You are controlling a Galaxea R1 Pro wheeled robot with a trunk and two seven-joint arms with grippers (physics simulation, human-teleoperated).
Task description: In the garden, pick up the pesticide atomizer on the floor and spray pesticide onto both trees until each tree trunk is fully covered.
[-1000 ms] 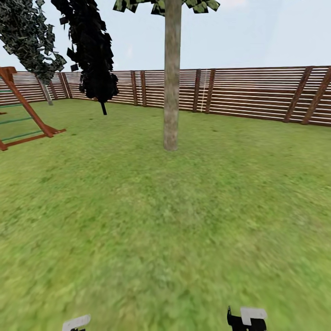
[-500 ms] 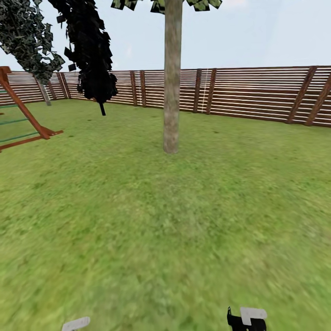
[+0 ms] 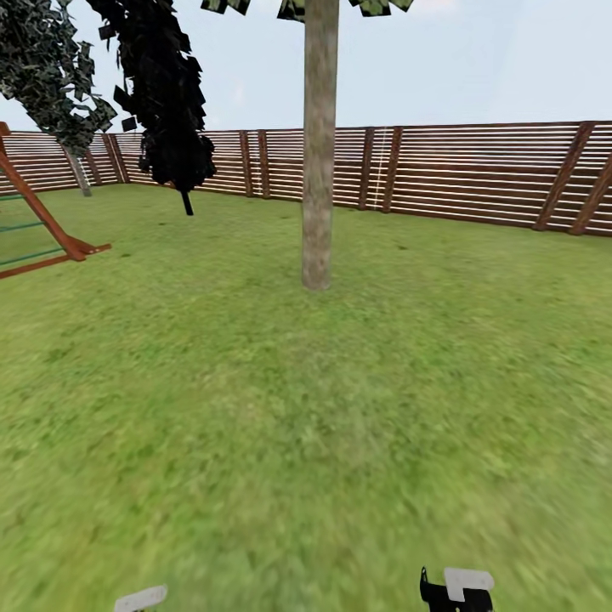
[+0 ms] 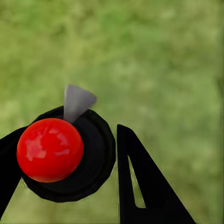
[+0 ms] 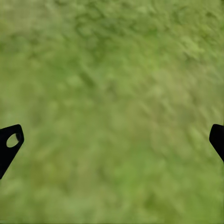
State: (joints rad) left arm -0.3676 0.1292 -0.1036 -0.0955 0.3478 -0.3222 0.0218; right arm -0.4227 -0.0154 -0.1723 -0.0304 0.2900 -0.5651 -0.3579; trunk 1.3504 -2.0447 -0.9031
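Observation:
One of the trees stands ahead on the lawn, its pale grey-tan tree trunk (image 3: 319,153) straight and bare, with the crown cut off by the top of the head view. The pesticide atomizer (image 4: 50,149) has a glossy red round top on a black disc and a grey nozzle. My left gripper (image 4: 65,172) is shut on it, a black finger on each side, above blurred grass. My right gripper (image 5: 112,140) is open, its fingertips far apart, with nothing but grass between them. Both hang low and near me, several metres short of the trunk.
A brown slatted fence (image 3: 476,174) closes the back of the garden. A dark cone-shaped conifer (image 3: 166,93) and a leafy tree with a thin grey trunk (image 3: 79,174) stand at the back left. A red-brown wooden play frame (image 3: 47,225) is at the left. Lawn (image 3: 323,425) lies between me and the trunk.
The whole head view has shifted: the trunk looks slightly nearer and larger, and the play frame has slid toward the left edge. Neither gripper has changed.

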